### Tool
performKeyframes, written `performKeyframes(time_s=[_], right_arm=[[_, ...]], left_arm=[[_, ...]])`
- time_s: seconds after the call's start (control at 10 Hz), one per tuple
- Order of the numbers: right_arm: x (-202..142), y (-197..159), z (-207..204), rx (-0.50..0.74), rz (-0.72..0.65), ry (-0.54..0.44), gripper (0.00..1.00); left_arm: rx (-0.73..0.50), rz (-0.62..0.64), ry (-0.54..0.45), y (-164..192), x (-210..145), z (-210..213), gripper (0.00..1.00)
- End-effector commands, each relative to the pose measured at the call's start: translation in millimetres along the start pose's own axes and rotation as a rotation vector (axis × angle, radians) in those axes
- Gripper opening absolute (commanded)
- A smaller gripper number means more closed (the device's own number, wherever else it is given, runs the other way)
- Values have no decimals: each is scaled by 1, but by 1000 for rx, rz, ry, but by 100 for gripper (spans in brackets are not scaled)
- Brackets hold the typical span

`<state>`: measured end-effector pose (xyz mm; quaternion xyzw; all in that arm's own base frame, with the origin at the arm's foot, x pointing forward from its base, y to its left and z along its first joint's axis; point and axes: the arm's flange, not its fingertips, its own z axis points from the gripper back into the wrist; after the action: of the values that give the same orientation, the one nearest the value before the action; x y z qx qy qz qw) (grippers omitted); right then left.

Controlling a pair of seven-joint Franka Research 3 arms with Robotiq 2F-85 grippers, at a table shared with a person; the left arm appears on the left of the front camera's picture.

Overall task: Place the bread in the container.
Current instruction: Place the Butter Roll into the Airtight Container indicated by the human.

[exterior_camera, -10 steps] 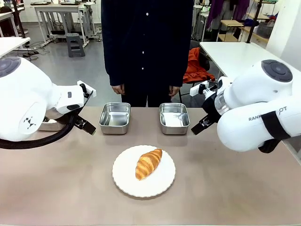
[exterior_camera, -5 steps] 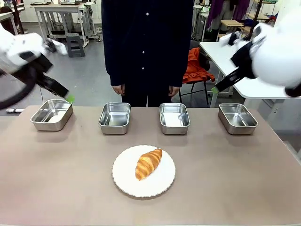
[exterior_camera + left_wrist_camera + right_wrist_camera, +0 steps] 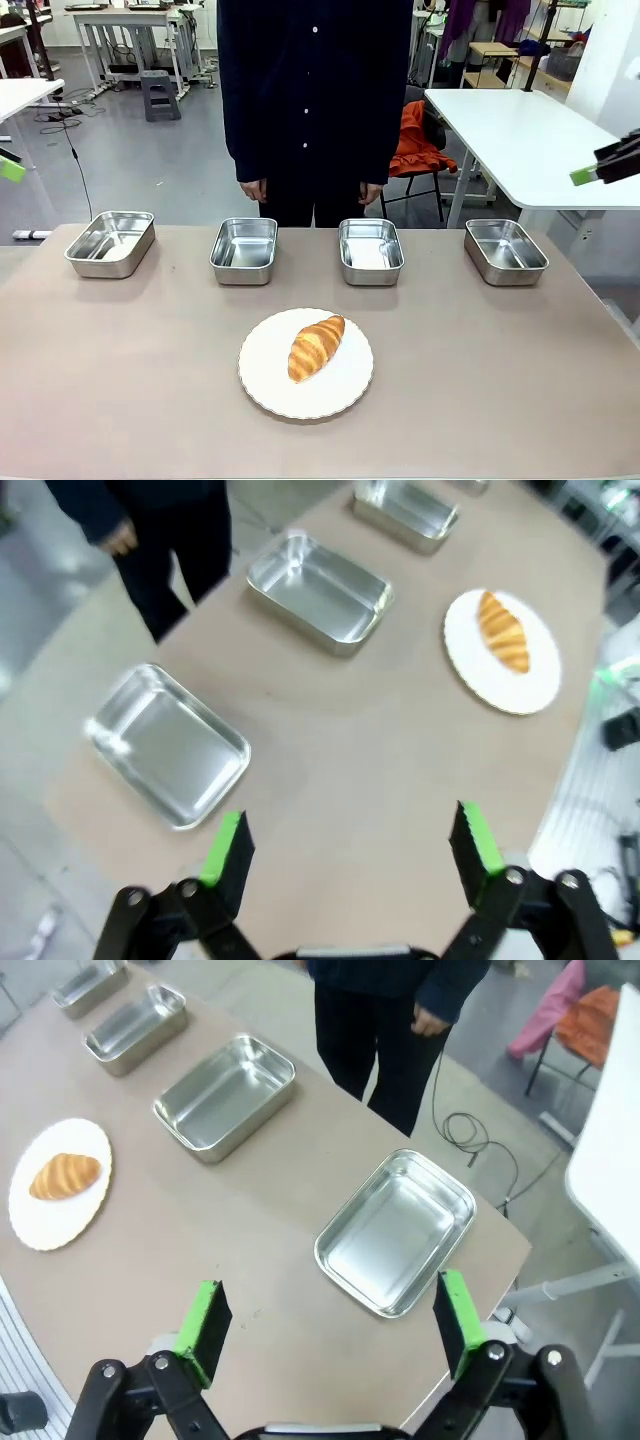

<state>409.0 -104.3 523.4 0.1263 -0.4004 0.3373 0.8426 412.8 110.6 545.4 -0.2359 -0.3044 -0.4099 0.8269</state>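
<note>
Bread (image 3: 316, 347) lies on the plate (image 3: 262, 390) at desk (image 3: 120, 360) centre, long axis near-left to far-right, four containers (image 3: 244, 250) rowed behind it; left gripper (image 3: 352, 840) and right gripper (image 3: 328, 1322) both spread empty, high off either side, neither clearly nearer.

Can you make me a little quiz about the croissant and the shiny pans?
1. How many steel pans stand on the table?
2. True or false: the croissant lies inside a pan.
3. The right gripper is: A) open, holding nothing; B) shut on the croissant; C) shut on a pan.
Key: 1. Four, in a row. 2. False: it lies on the white plate. 3. A.
</note>
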Motion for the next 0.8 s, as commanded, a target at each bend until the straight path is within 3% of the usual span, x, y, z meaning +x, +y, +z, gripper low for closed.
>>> performKeyframes(time_s=[0.0,0.1,0.5,0.7], right_arm=[[4,-8,-19,31,4,-54,100],[0,0,0,0,0,0,100],[-2,0,-3,-4,-9,0,100],[-1,-39,30,77,2,-69,100]], left_arm=[[40,-10,-78,13,-7,-4,100],[0,0,0,0,0,0,100],[12,-4,6,3,-5,0,100],[78,-38,-60,-3,-12,37,100]])
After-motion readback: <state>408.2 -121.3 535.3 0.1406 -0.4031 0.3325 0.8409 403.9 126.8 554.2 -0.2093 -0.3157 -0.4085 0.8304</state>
